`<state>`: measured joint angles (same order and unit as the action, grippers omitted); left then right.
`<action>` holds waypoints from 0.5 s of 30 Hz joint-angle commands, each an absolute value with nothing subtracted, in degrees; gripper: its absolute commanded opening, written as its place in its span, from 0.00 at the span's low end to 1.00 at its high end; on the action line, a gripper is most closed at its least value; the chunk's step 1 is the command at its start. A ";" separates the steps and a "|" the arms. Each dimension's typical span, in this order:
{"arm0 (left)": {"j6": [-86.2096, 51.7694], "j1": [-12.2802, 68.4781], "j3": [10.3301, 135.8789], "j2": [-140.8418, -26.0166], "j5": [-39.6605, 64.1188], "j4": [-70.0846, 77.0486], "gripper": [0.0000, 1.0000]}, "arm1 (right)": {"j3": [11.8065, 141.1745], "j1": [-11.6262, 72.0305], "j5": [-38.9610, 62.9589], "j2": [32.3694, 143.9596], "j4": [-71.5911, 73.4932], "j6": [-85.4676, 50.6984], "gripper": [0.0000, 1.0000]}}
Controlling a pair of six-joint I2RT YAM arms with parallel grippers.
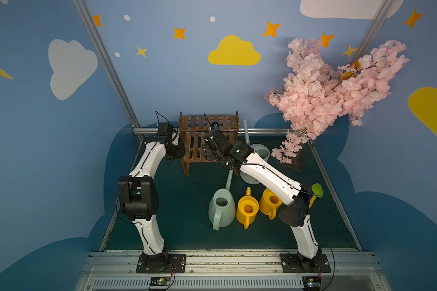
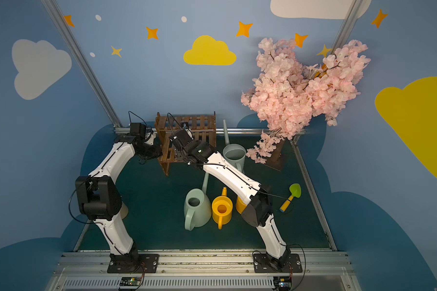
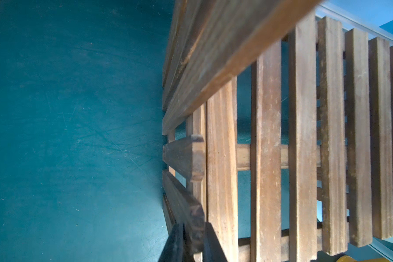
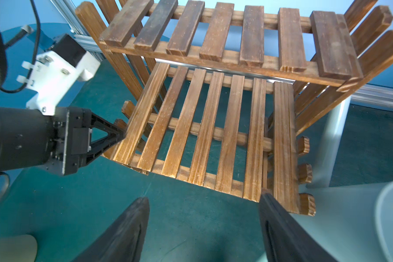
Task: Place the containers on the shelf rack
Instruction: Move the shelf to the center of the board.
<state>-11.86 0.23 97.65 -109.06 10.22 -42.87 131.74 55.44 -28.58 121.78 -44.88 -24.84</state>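
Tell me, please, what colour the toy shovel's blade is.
The blade is lime green, clearest in a top view.

shelf rack [image 1: 208,124]: brown slats are seen | beside it: grey-blue can [image 1: 261,152] | before it: mint can [image 1: 222,214], two yellow cans [image 1: 247,211] | under it: dark teal mat [image 1: 187,214]

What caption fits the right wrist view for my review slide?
Right gripper, fingers open, faces the shelf rack while the left gripper clamps its side.
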 commanded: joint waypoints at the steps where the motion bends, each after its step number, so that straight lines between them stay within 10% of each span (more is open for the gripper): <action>1: -10.59 1.38 98.46 -112.39 12.26 -43.07 0.17 | 130.60 55.46 -29.84 118.58 -45.16 -24.87 0.78; 15: 1.99 1.32 99.11 -101.20 12.77 -46.09 0.55 | 121.23 54.76 -32.39 111.24 -43.71 -25.13 0.84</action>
<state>-3.70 1.26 98.76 -107.04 11.03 -44.36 123.11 55.13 -30.15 114.41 -44.16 -24.82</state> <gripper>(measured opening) 0.517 0.830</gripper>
